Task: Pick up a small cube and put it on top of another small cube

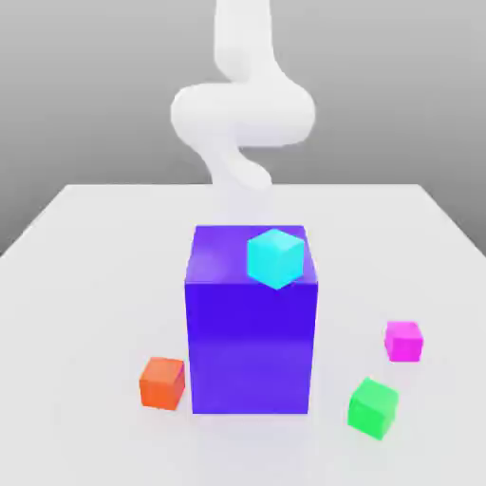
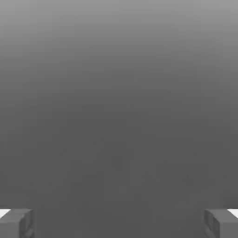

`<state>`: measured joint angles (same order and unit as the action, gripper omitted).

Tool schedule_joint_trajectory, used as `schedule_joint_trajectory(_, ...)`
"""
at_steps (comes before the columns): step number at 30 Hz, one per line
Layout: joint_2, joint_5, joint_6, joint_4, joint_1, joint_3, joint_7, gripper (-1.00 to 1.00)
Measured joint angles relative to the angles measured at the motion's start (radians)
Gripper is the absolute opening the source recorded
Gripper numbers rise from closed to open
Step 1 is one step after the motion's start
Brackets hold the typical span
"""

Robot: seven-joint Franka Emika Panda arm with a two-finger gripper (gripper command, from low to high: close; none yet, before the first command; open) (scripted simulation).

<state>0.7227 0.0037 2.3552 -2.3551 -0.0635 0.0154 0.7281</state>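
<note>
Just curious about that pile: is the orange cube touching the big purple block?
Apart. In the exterior view a thin strip of table shows between the orange cube and the purple block.

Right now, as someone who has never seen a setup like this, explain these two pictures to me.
These are simulator renders of one robot arm, the white shape behind the table. The exterior view looks across the table. On it stands a large purple block with a cyan cube on top. Around it lie an orange cube, a green cube and a magenta cube. The hand view looks out from the gripper: its two fingers stand wide apart, holding nothing.
</note>
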Motion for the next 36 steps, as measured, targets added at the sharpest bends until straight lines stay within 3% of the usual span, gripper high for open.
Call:
schedule_joint_trajectory(14, -0.525, 0.021, 0.362, -0.346, -0.383, 0.143, -0.472, 0.0)
schedule_joint_trajectory(19, -0.709, -0.012, 0.488, -0.466, -0.493, 0.218, -0.608, 0.0)
schedule_joint_trajectory(22, -0.82, -0.096, 0.572, -0.473, -0.532, 0.187, -0.575, 0.0)
schedule_joint_trajectory(26, -0.965, -0.191, 0.687, -0.447, -0.625, 0.071, -0.507, 0.0)
schedule_joint_trajectory(27, -0.997, -0.201, 0.714, -0.441, -0.651, 0.043, -0.5, -1.0)
schedule_joint_trajectory(33, -1.014, -0.209, 0.726, -0.437, -0.662, 0.03, -0.492, -1.0)
schedule_joint_trajectory(36, -0.952, -0.178, 0.676, -0.45, -0.626, 0.074, -0.517, -1.0)
